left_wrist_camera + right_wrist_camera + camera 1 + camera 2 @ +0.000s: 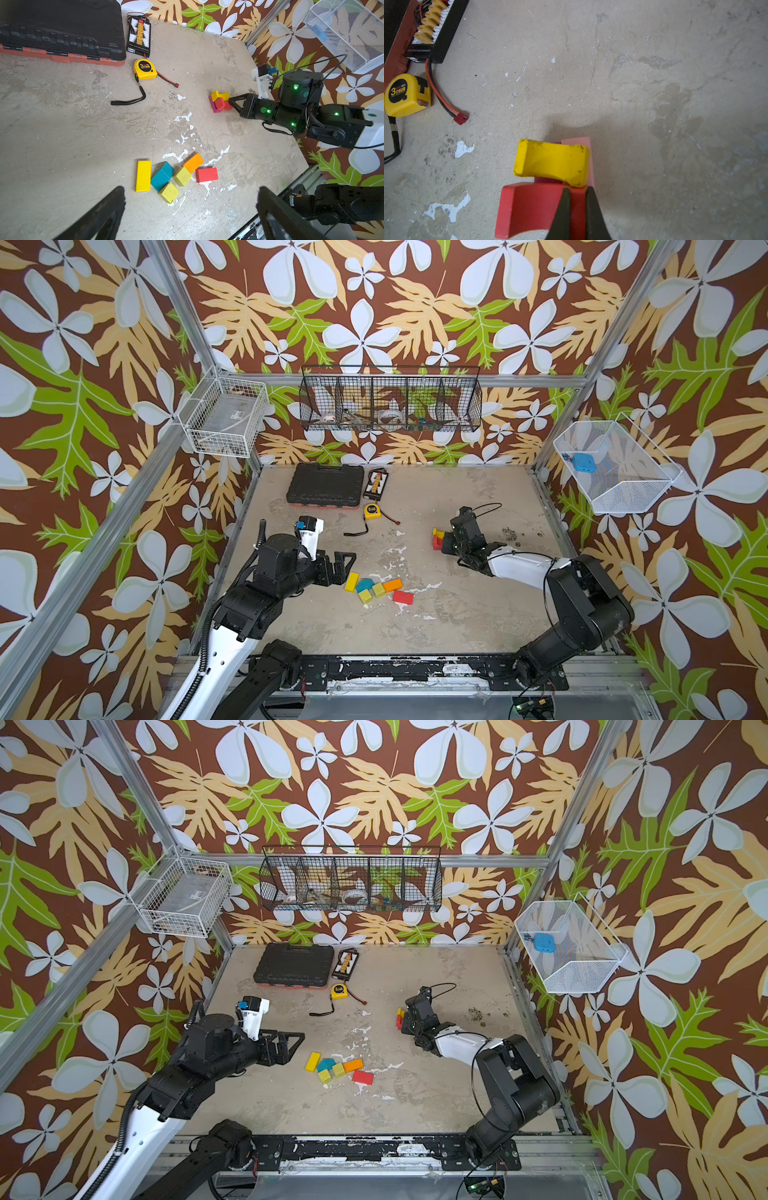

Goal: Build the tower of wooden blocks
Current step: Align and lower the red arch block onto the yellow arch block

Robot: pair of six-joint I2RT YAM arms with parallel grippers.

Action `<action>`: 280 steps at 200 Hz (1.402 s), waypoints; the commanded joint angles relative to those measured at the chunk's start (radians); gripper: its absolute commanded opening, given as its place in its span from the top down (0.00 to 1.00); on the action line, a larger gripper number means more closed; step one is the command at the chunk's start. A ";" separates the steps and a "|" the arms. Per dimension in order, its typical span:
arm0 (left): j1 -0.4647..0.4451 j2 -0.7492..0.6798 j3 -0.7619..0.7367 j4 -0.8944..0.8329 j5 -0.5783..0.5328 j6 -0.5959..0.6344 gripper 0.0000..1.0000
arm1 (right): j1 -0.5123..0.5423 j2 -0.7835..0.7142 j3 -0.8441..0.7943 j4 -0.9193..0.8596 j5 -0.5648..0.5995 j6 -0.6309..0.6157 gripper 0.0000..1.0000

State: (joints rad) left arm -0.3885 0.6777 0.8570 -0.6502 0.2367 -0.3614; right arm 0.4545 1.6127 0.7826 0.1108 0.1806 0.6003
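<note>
1. The right pincer [577, 188] is low at the tower [220, 101], right of mid-counter [62, 135]. Its jaws are pinched in on one leg of the red arch [529, 207], with red showing in the slit between them.
2. First danger: the yellow arch [552, 162] sits askew just ahead of the tips and looks to be touching them. The slightest push forward could shove it off the pink block [579, 141].
3. The red arch looks only partly seated on the base. If it is released before it lies flat, it may rock or slide off.
4. One jaw seems to sit inside the arch's hollow. On the way out it could snag and drag the whole low stack sideways.
5. The left pincer [348, 568] has its jaws spread wide and holds nothing. It hangs just beside the loose blocks [376, 590], which lie well apart from the tower.
6. Those six blocks huddle edge to edge, the teal block [162, 175] wedged between the yellow and yellow-green ones. Closing on one is likely to bump its neighbours or catch two at once.
</note>
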 commanded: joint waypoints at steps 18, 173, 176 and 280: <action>-0.002 -0.001 0.002 0.012 -0.005 0.002 0.00 | 0.000 0.025 0.022 0.003 0.028 -0.014 1.00; -0.001 -0.001 0.001 0.012 -0.005 0.003 0.00 | 0.000 0.055 0.040 0.035 0.045 -0.095 0.97; -0.001 0.000 0.001 0.014 -0.005 0.004 0.00 | 0.000 0.054 0.038 0.034 0.045 -0.097 0.97; -0.001 0.000 0.001 0.014 -0.005 0.003 0.00 | 0.000 0.047 0.026 0.046 0.049 -0.150 0.92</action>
State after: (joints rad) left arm -0.3885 0.6777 0.8570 -0.6502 0.2367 -0.3618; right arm 0.4545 1.6669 0.8116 0.1398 0.2157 0.4675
